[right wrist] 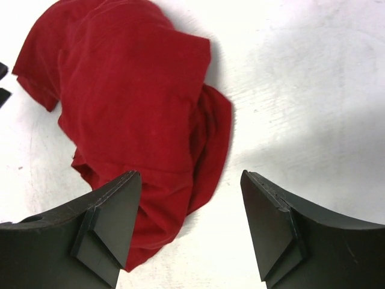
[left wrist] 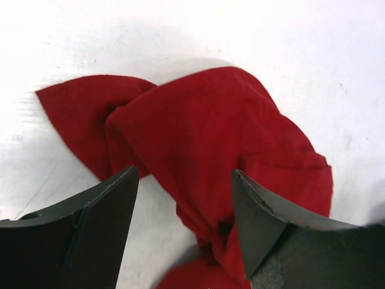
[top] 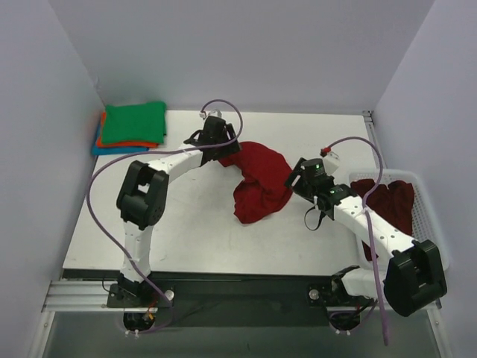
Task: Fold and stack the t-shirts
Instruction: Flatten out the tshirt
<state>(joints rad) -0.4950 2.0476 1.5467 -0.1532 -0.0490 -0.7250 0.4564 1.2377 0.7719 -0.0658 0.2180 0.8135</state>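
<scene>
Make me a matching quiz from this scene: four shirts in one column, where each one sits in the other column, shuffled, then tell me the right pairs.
Things
1. green t-shirt
2. blue t-shirt
3. crumpled dark red t-shirt
4. other dark red t-shirt

Places
A. in the white basket
B. top of the folded stack
C. loose on the table, near its middle
D. bottom of the folded stack

Pairs: 1-B, 2-D, 3-C, 4-A

Soft matt dark red cloth shirt [top: 261,190] on smooth white table [top: 194,233]
</scene>
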